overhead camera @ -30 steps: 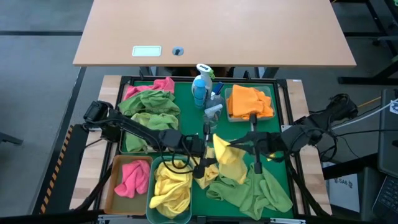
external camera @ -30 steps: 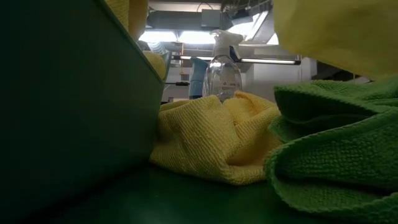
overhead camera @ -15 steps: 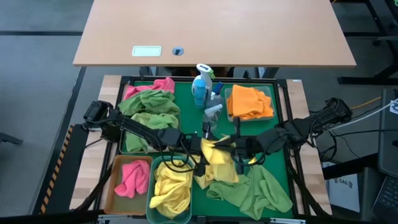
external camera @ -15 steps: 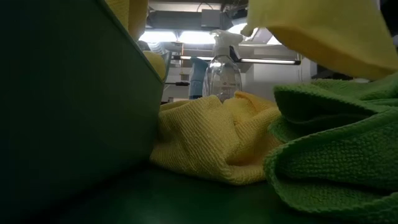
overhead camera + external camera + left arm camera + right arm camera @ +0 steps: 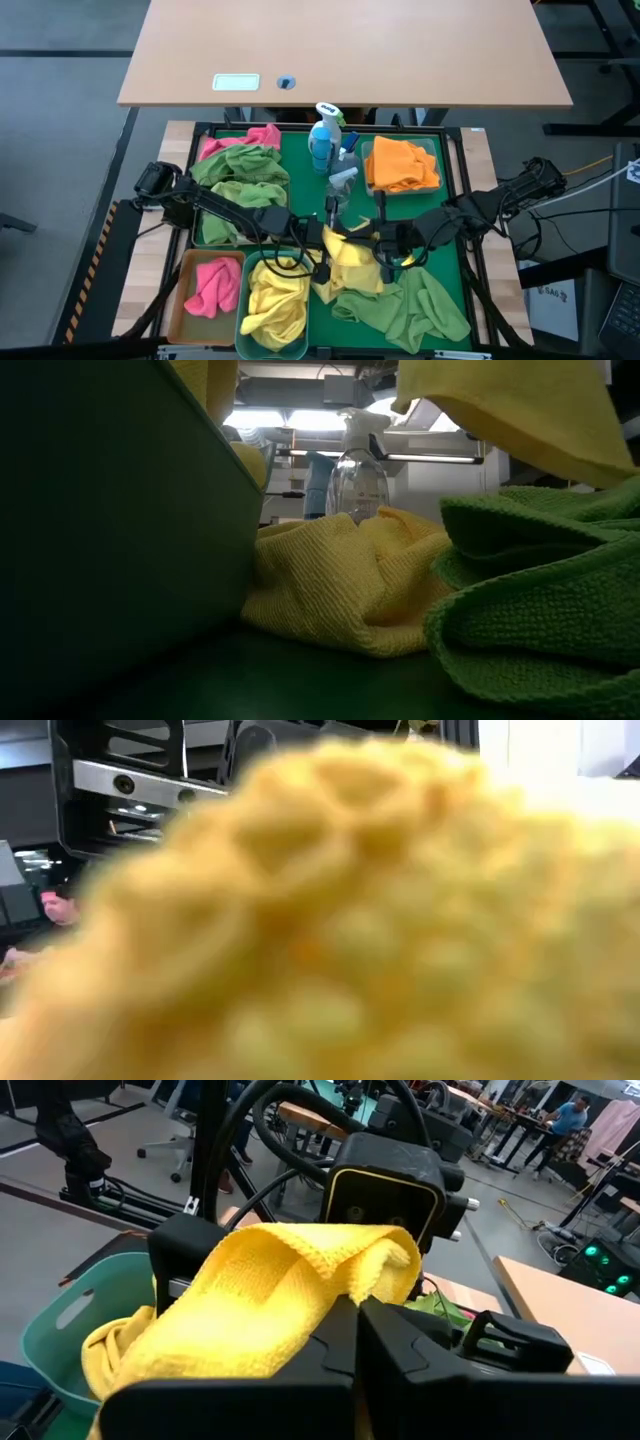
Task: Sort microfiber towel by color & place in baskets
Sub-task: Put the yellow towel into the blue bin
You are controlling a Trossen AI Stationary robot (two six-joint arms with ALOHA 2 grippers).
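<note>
Mid-tray, just right of the teal basket (image 5: pixel 272 320), right claw (image 5: pixel 383 252) is clamped tight on a yellow towel (image 5: pixel 270 1295), holding it up w/ cloth draped over the fingers. Left claw (image 5: pixel 322 262) sits right against the same towel from the left; can't tell its grip, its cam is blocked by yellow cloth. Teal basket has yellow towels in it. Amber basket (image 5: pixel 183 300) at near left holds a pink towel (image 5: pixel 212 285). Green towels (image 5: pixel 415 305) lie loose near right on the green tray (image 5: pixel 452 215).

Even bright light from above in the high view, soft shadows, low view dim in front with bright ceiling lamps (image 5: pixel 300 420) behind, yellow towel (image 5: pixel 350 920) fully blurred in left wrist view
</note>
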